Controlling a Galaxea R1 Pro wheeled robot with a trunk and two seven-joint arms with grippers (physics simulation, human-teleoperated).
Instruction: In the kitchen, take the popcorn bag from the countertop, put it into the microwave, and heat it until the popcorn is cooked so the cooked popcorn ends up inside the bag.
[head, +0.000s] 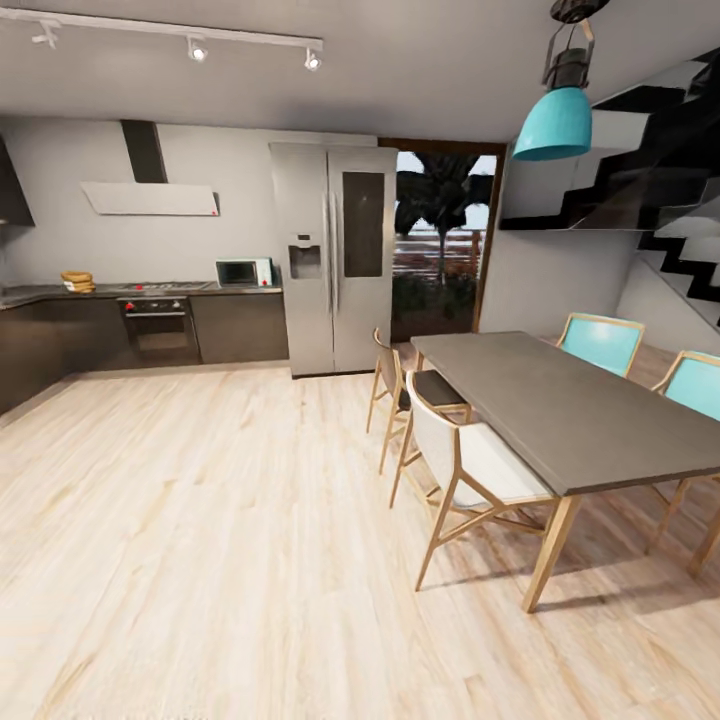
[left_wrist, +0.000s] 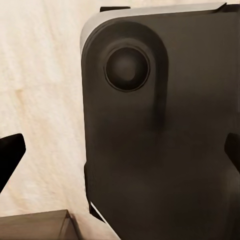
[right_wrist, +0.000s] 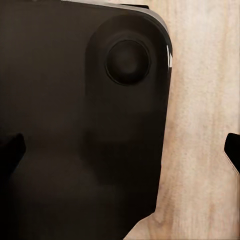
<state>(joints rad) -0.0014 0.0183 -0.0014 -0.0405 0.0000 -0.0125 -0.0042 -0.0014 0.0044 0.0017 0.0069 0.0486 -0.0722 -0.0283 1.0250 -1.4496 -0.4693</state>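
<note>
End effectors apart; 1 microwave (head: 244, 272).

Head camera faces the distant countertop (head: 140, 291); both wrist cameras look down, close over robot base (left_wrist: 160, 130) and floor (right_wrist: 205, 125).

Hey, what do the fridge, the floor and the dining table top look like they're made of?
The fridge looks like brushed stainless steel: silver-grey with a soft sheen and a dark glass panel in its right door. The floor looks like pale wood planks, with visible grain streaks and board seams. The table top is a flat matte grey slab, perhaps laminate or stone; the render leaves that open. Its legs look like light wood.
</note>
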